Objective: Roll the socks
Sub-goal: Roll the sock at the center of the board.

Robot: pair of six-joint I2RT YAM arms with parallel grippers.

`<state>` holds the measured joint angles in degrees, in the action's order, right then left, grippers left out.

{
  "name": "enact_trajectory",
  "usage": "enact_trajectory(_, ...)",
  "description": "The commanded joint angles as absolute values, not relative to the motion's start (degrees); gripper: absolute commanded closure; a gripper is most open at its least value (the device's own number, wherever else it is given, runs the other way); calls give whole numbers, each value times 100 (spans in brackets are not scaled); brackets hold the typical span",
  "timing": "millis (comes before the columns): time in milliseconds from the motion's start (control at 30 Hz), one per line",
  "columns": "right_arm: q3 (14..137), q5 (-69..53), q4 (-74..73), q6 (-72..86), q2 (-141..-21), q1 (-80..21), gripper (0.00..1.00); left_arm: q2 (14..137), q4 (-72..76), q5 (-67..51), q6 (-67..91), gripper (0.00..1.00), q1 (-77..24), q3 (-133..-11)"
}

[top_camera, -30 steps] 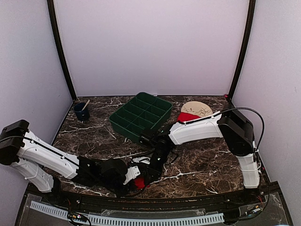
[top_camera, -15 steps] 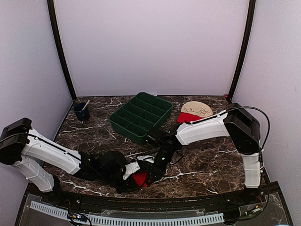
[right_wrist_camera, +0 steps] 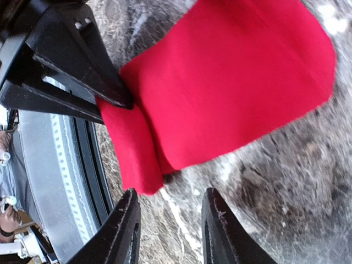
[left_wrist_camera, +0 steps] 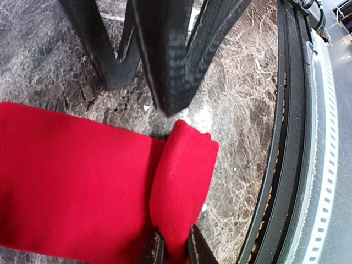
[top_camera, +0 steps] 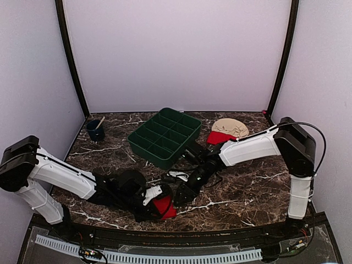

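On the dark marble-patterned table (top_camera: pixel 247 187), the bright red fabric sock (top_camera: pixel 164 207) lies flat by the near edge, its end turned over into one first fold. The left gripper (left_wrist_camera: pixel 171 250) pinches that fold; the right gripper (right_wrist_camera: pixel 169 225) has just spread its jaws and backed off, so rolling has barely begun

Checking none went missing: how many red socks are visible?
2. Near sock: front edge, rolled end pinched by the left gripper. Far sock: back right, beside a tan object. Others could be hidden.
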<state>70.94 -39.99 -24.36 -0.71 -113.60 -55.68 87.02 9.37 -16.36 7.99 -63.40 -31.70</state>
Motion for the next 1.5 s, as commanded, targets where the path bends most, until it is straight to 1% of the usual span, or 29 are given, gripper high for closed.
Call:
enact_trajectory(0, 6736, -3842, -1927, 185, -10954, -5453, 63, 8831, 815, -2202, 850, 86, -6171, -3259)
enact_trajectory(100, 6439, -3642, -1723, 236, -10727, -5436, 63, 9002, 722, -2512, 872, 87, -6074, -3377)
enact_trajectory(333, 5778, -2630, -1246, 179, -9962, -5432, 63, 9277, 574, -3334, 1005, 87, -5766, -3600)
enact_trajectory(467, 5373, -2278, -952, 139, -9522, -5463, 63, 9414, 522, -3905, 1072, 87, -5537, -3699)
enact_trajectory(633, 5106, -1557, -878, -113, -9200, -5813, 63, 9795, 312, -4619, 1088, 88, -5344, -3972)
enact_trajectory(767, 4940, -980, -771, -338, -9176, -6234, 63, 10088, 172, -4954, 1038, 89, -5239, -4154)
enact_trajectory(833, 4900, -745, -744, -393, -8965, -6414, 63, 10187, 181, -5135, 1056, 89, -5150, -4204)
enact_trajectory(1100, 4757, -342, -480, -523, -8844, -6913, 63, 10470, 185, -5863, 1125, 91, -4722, -4342)
enact_trajectory(1467, 5164, -86, -551, -898, -9370, -7387, 61, 11117, -340, -6437, 823, 91, -4605, -4819)
